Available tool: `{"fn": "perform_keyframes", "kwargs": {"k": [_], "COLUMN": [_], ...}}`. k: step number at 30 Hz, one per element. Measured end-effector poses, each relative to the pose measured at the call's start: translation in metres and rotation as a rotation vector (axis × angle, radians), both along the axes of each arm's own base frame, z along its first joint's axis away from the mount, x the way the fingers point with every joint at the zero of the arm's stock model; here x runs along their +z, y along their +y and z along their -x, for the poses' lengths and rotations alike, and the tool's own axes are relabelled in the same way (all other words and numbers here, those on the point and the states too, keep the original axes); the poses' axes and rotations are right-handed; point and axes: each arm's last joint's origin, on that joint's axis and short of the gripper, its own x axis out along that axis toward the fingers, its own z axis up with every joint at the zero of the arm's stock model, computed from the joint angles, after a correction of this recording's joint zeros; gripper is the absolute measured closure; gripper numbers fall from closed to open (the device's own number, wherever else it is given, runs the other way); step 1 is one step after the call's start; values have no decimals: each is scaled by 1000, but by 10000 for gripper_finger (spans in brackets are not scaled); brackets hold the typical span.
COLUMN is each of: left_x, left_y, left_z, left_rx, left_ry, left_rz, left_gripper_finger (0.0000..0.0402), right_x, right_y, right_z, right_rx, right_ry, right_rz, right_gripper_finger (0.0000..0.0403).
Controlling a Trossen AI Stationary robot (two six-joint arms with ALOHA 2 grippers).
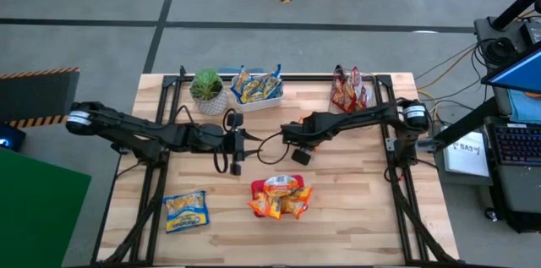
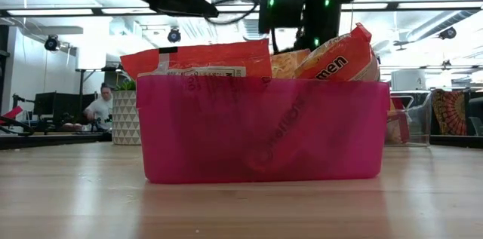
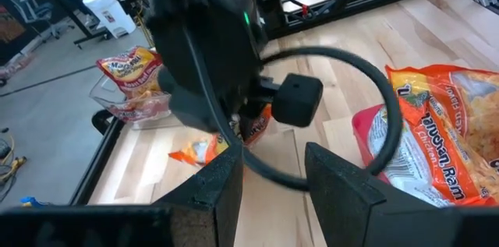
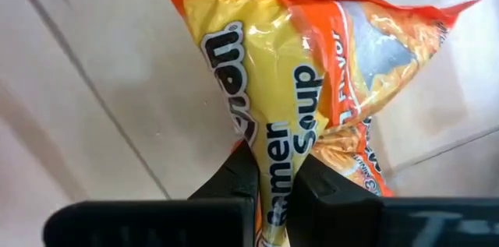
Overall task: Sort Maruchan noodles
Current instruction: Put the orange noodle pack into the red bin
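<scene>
An orange-yellow Maruchan noodle packet [image 4: 288,68] is in my right gripper [image 4: 273,167], which is shut on it near the table's middle [image 1: 297,151] and points steeply down. In the high view the gripper hides this packet. To its left my left gripper [image 3: 273,177] stands open above the table [image 1: 241,143] with nothing between its fingers. More orange packets [image 1: 281,199] sit in the pink bin [image 2: 260,130] at the near middle. One blue-and-yellow packet [image 1: 186,211] lies flat on the table at the near left. My right gripper pinches the orange-yellow packet between its two fingers at a bunched part of its wrapper [image 4: 274,142], coming from above. The packet spreads out below the fingertips, crumpled. Its lower end [image 3: 195,153] is close to the tabletop; I cannot tell whether it still touches.
At the far edge stand a potted plant [image 1: 207,89], a white bin with blue-and-yellow packets [image 1: 256,88] and a clear bin with dark red packets [image 1: 351,90]. A black cable loop [image 3: 366,83] hangs from the right arm. A person sits in the room beyond [image 2: 98,107].
</scene>
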Motion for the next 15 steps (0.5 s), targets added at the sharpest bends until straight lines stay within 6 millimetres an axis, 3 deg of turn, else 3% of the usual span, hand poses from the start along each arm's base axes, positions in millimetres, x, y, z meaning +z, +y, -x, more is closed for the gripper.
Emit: {"fn": "perform_keyframes", "kwargs": {"k": [9,15], "left_x": [5,6], "left_y": [1,1], "left_z": [5,5], "left_rx": [3,14], "left_ry": [-18,-26], "left_rz": [-2,35], "left_gripper_finger": [279,279], "right_x": [69,113], "right_y": [6,31], "right_z": [24,36], "right_rx": [26,183], "right_ry": [-251,-494], "right_rz": [-121,-338], "right_gripper_finger": [384,384]}}
